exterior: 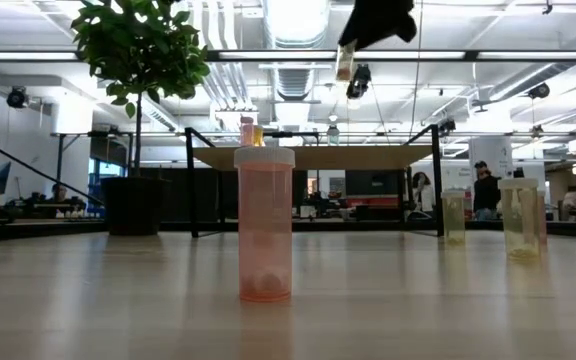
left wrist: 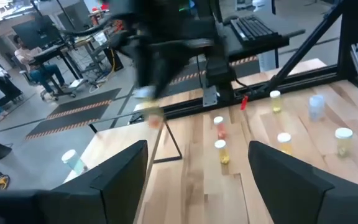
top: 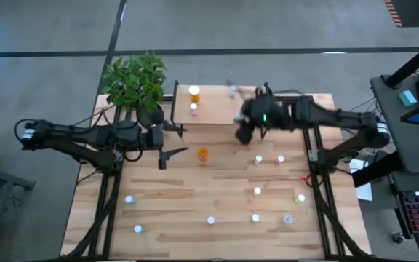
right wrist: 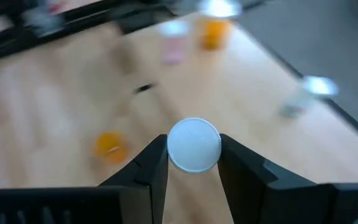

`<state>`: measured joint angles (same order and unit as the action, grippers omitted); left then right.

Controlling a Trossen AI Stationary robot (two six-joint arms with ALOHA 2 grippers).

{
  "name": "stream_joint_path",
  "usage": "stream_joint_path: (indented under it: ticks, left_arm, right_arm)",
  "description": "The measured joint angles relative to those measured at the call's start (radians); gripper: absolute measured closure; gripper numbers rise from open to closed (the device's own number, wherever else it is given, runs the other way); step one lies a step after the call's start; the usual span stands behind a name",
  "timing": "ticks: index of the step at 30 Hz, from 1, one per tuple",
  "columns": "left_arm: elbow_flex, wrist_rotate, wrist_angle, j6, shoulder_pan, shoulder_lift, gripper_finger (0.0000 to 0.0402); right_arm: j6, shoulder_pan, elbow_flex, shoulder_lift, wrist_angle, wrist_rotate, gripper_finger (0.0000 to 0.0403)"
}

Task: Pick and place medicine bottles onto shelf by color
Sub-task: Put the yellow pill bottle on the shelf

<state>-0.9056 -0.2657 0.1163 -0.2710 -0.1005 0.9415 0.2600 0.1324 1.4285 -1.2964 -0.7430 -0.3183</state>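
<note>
My right gripper (top: 244, 132) hovers over the front edge of the shelf (top: 289, 109), shut on a small white-capped medicine bottle (right wrist: 194, 144). That bottle hangs under the fingers high in the low view (exterior: 345, 62); its tint is unclear. On the shelf top stand an orange bottle (top: 194, 92), a pink one (top: 193, 109) and a pale one (top: 232, 90). My left gripper (top: 174, 143) is open and empty over the table's left, next to a larger orange bottle (top: 203, 153). Several more small bottles (top: 257, 191) dot the table.
A potted plant (top: 135, 81) stands at the back left corner, close behind the left arm. Yellow bottles (exterior: 521, 218) stand right of the large orange bottle (exterior: 264, 225). The arms' black frames run down both table sides. People sit at desks in the room beyond.
</note>
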Motion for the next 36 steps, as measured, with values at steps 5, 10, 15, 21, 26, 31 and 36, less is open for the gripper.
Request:
stream_joint_path:
  ticks: [5,10,15,21,26,31,36]
  left_arm:
    - [0.015,0.0,-0.002,-0.001,0.0,-0.041,0.0139]
    - [0.025,0.0,-0.003,-0.002,0.0,-0.067,0.0139]
    - [0.029,0.0,-0.004,-0.002,0.0,-0.077,0.0139]
    - [0.029,0.0,-0.003,-0.002,0.0,-0.075,0.0139]
    - [0.029,0.0,-0.003,-0.002,0.0,-0.075,0.0139]
    - [0.029,0.0,-0.003,-0.002,0.0,-0.075,0.0139]
    - [0.029,0.0,-0.003,-0.002,0.0,-0.075,0.0139]
  right_arm:
    - [-0.028,0.212,0.011,-0.018,-0.032,0.003,0.0287]
    - [-0.055,0.351,0.005,-0.071,-0.03,0.013,0.0287]
    - [-0.077,0.422,0.005,-0.119,-0.015,0.014,0.0287]
    - [-0.077,0.466,0.005,-0.157,0.039,0.015,0.0287]
    - [-0.069,0.477,0.005,-0.193,0.053,0.013,0.0287]
    - [-0.069,0.477,0.005,-0.218,0.053,0.012,0.0287]
    - [-0.062,0.477,0.005,-0.226,0.051,0.012,0.0287]
